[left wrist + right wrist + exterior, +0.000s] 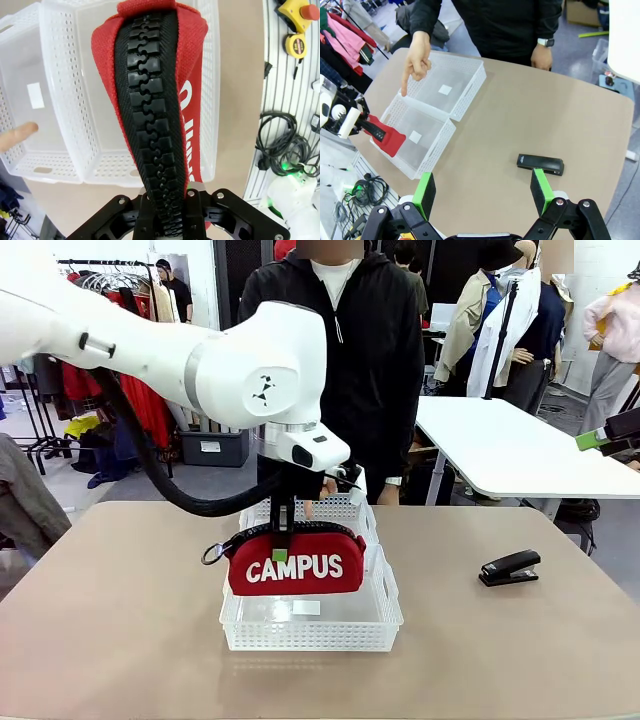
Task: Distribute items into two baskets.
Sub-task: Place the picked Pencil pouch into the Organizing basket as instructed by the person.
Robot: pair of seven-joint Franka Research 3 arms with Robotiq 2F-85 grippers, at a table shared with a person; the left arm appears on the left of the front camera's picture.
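Observation:
My left gripper (283, 532) is shut on the black zipper edge of the red "CAMPUS" pouch (295, 565), which hangs just above the near white basket (310, 635). The left wrist view looks down the zipper of the pouch (150, 100) from the left gripper (170, 200) to that basket (100, 150) below. The second basket (355, 508) touches it on the far side. The person's hand (417, 55) points a finger into this far basket (472, 87). The black stapler (510, 567) lies on the table to the right. High up to the right of the stapler (540, 164), my right gripper (482, 186) is open and holds nothing.
The person (350, 360) stands at the far side of the tan table (120, 620). A white table (520, 450) stands behind on the right, clothes racks on the left. Cables (285, 150) and a tape measure (296, 45) lie on the slatted panel on my side.

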